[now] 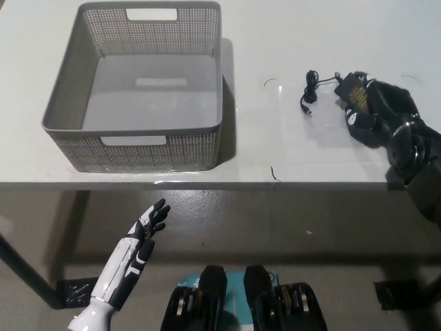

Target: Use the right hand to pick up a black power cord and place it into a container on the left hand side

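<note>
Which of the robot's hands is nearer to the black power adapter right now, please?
The right hand is closed around the power adapter on the table. The left hand hangs open below the table edge, far away.

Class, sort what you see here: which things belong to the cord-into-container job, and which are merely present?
Part of the job: black power cord with its adapter; grey basket; right hand, closed on the adapter.

Merely present: white table; left hand, open below the table edge.

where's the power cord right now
In the head view the power cord lies at the table's right side, its adapter in the black right hand and its thin lead trailing left, well right of the grey basket.
</note>
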`<action>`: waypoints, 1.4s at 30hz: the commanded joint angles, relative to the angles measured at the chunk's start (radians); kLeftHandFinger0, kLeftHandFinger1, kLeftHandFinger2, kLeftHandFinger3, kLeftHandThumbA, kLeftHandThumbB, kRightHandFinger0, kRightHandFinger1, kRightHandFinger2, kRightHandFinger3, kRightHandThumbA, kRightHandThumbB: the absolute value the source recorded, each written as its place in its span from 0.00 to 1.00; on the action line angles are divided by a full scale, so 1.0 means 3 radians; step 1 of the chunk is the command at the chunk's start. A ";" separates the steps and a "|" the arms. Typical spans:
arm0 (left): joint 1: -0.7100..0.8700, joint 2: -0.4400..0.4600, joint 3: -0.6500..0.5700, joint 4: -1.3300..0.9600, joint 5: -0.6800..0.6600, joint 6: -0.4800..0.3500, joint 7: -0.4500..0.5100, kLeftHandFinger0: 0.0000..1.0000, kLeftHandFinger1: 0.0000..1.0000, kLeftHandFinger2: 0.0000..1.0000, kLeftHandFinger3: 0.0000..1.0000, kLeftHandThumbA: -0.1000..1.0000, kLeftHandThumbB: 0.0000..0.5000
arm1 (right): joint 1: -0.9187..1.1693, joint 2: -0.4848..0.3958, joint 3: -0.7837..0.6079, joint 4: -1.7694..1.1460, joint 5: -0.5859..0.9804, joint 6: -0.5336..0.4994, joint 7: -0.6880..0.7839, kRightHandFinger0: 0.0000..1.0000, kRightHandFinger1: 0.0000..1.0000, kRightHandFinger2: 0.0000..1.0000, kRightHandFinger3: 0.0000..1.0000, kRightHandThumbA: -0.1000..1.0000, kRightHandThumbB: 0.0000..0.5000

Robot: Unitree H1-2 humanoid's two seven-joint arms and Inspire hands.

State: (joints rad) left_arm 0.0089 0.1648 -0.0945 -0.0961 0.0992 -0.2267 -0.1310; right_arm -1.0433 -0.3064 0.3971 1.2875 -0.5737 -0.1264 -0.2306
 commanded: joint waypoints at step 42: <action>0.0074 0.0107 -0.0036 -0.0066 -0.0026 0.0032 -0.0133 1.00 1.00 1.00 1.00 0.96 0.66 | -0.0827 0.1089 -0.0231 -0.1443 -0.0106 0.0018 -0.0596 0.00 0.41 0.81 0.88 0.00 0.40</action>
State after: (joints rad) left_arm 0.0267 0.1746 -0.1001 -0.1002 0.0991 -0.2056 -0.1491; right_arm -1.1963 -0.0206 0.3133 0.8267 -0.5870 -0.1002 -0.3694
